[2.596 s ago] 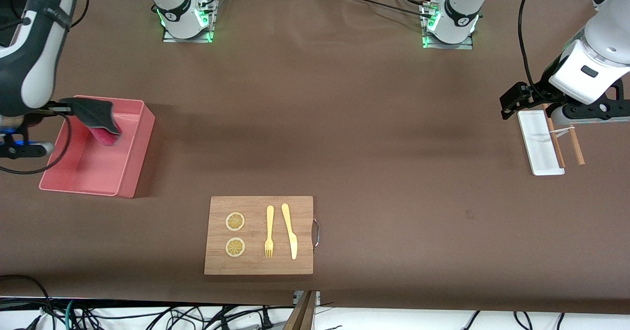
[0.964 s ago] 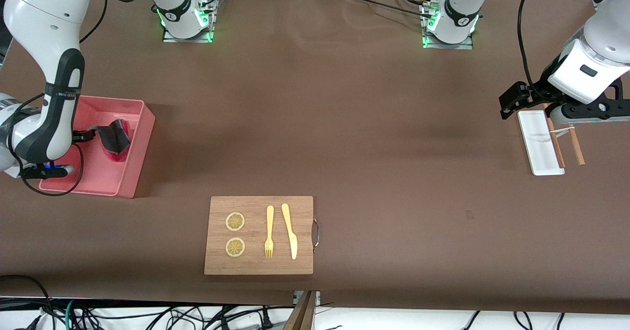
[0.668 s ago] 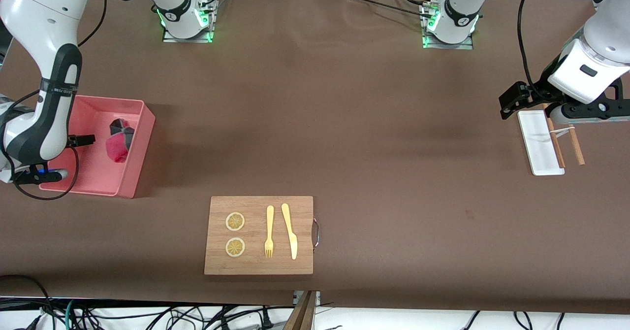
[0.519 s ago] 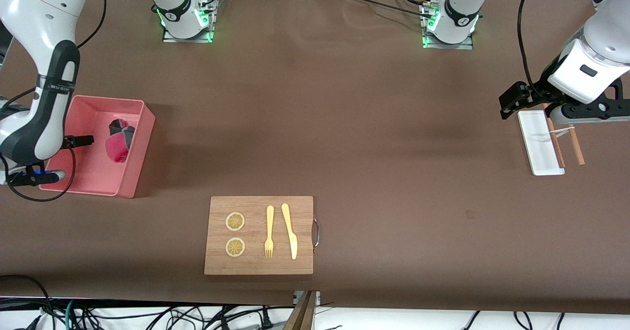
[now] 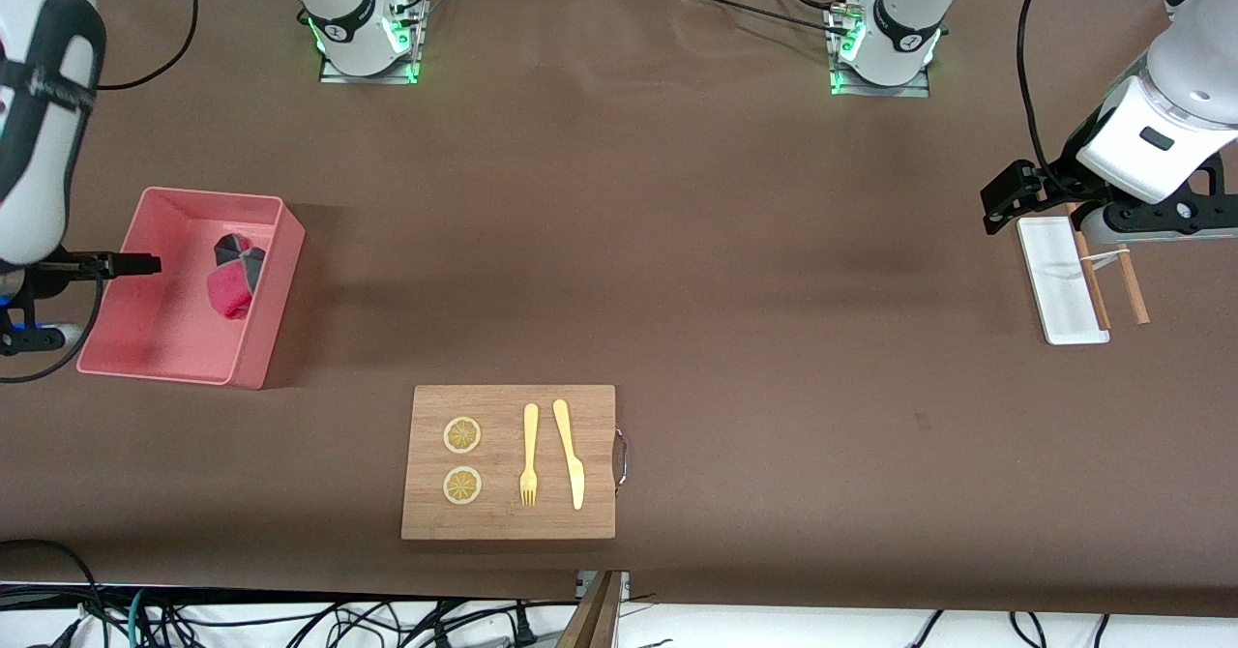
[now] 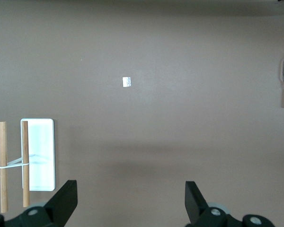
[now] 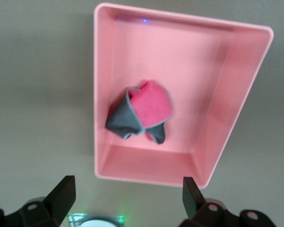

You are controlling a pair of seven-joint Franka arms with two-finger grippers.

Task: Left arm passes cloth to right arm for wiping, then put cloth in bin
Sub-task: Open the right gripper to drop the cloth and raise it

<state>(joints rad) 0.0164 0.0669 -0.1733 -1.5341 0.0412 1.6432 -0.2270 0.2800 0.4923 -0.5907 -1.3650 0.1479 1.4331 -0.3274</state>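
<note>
From the front I see the cloth crumpled in the bin, my right gripper over its rim. My left wrist view shows the left gripper spread, waiting over the white tray. In my right wrist view the fingers are apart and empty; the cloth looks soft and light, so I'd pinch a raised fold.

A robotics lab, set up for tabletop trials. Two white arms are bolted on metal base plates with green status lights along a table covered in plain brown sheeting. Loose cables tangle along its near edge, and framing and wiring crowd the far edge.
</note>
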